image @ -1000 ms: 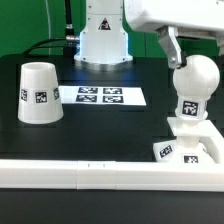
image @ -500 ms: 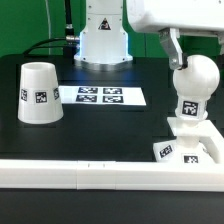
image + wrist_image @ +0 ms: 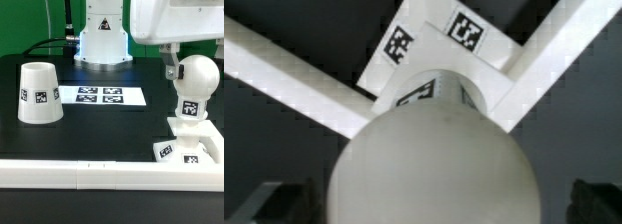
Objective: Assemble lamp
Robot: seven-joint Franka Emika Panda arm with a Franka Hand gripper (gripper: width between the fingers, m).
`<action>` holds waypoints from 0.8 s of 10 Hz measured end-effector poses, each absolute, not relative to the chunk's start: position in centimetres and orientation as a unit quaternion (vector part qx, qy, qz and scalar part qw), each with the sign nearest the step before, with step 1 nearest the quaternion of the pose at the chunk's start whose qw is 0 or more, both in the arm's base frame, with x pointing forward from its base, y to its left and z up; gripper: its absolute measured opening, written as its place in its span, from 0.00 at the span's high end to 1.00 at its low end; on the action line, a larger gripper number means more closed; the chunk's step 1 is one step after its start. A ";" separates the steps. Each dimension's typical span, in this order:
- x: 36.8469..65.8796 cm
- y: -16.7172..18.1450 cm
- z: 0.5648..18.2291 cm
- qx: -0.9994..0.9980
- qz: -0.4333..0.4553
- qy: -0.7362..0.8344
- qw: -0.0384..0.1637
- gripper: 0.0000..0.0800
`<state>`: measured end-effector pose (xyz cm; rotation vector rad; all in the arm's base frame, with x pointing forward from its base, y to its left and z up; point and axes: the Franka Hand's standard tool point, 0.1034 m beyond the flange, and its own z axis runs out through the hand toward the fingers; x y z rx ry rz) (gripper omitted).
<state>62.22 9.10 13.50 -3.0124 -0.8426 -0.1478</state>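
Vs 0.5 s ago: arm has dropped. The visible finger (image 3: 172, 70) was already beside the upper part of the bulb (image 3: 196, 82) head and is now slightly lower, just on the exterior view's left of it. Bulb, base and shade unmoved.

Bulb stands upright: long axis vertical, round head up, stem down into the base (image 3: 177, 150). It's at the near right of the bench (image 3: 120, 125).

Wrist view looks down that axis. The head fills the lower middle of the frame, w/ a dark fingertip on either side and a gap to the head on both. So the pincer (image 3: 432, 204) is spread and straddling, not gripping.

Base lies flat, tucked against the white rail (image 3: 90, 176) along the near edge.

Shade (image 3: 38, 92) sits wide end down at far left, well apart. Marker board (image 3: 100, 97) lies flat btw shade and bulb, farther back.
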 end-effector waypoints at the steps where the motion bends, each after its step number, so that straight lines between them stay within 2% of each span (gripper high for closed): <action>1: 61.8 9.4 13.2 -0.963 -0.009 -0.269 0.005 0.13; 7: 62.2 8.9 12.5 -0.962 0.000 -0.271 0.007 0.13; 8: 62.2 8.8 12.5 -0.962 0.000 -0.273 0.007 0.28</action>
